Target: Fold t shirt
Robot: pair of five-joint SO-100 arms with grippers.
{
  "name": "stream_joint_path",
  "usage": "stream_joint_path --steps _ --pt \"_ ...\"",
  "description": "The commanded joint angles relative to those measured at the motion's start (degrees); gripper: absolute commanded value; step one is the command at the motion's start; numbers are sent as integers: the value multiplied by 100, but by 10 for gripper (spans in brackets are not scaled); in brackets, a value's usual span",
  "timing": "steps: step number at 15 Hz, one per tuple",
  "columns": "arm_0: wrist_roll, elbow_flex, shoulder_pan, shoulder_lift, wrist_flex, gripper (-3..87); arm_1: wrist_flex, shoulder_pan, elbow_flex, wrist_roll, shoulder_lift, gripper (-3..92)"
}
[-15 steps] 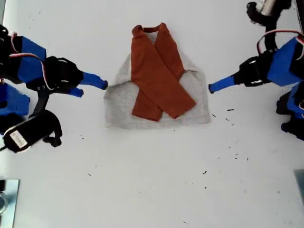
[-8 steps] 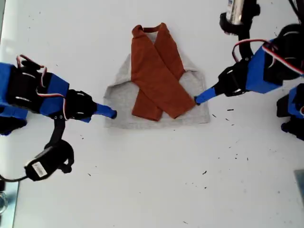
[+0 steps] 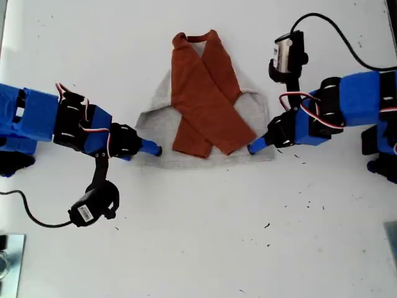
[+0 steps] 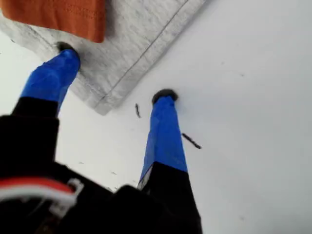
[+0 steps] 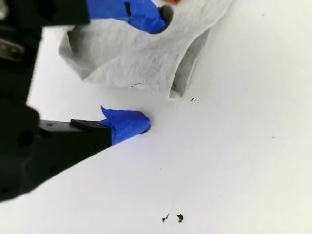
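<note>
The t shirt [image 3: 162, 133] lies flat on the white table, grey body under two crossed rust-orange sleeves [image 3: 208, 99]. My first gripper [image 3: 251, 149] comes in from the exterior view's right at the shirt's lower corner. It stands open [image 4: 115, 73]: one fingertip [image 4: 66, 52] presses the grey cloth [image 4: 136, 39] by an orange sleeve end, the other rests on bare table. My second gripper [image 3: 155, 150] reaches the opposite lower corner from the exterior view's left. It is open [image 5: 150, 73] too, with one fingertip [image 5: 156, 20] on the bunched grey hem [image 5: 131, 56] and the other on the table.
Small black specks [image 3: 300, 144] dot the table [image 3: 205, 236] near the first arm and toward the front. Each arm carries a dangling camera on a cable [image 3: 93, 208] [image 3: 286, 53]. A metal object [image 3: 9, 261] sits at the exterior view's lower left corner.
Both arms swung inward and down from either side of the shirt until their tips reached its lower corners. The hem under the second gripper has bunched slightly.
</note>
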Motion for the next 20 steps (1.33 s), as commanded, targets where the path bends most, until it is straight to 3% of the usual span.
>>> stream_joint_path --steps 1,3,5,9,13,16,18,20 --pt "308 -79 -272 -211 -237 198 -334 -97 -255 193 -650 279" --pt "448 -229 -352 -659 -325 62 -237 -158 -721 413 -1415 201" --pt "686 -475 -378 -826 -360 -3 -18 -229 -1371 510 -2145 43" --pt "686 -1090 -18 -791 -299 -3 158 -457 -1661 536 -1907 33" --pt "642 -2013 967 -483 -220 -3 1336 -1169 -1564 615 264 32" --pt "492 -2364 1477 -272 -229 -3 1767 -1635 -1723 422 1107 32" --pt "615 -2382 1318 -132 -141 -3 1617 -1354 -1819 88 1107 32" --pt "958 -2285 686 413 114 -3 1213 -483 -1978 -545 1248 32"
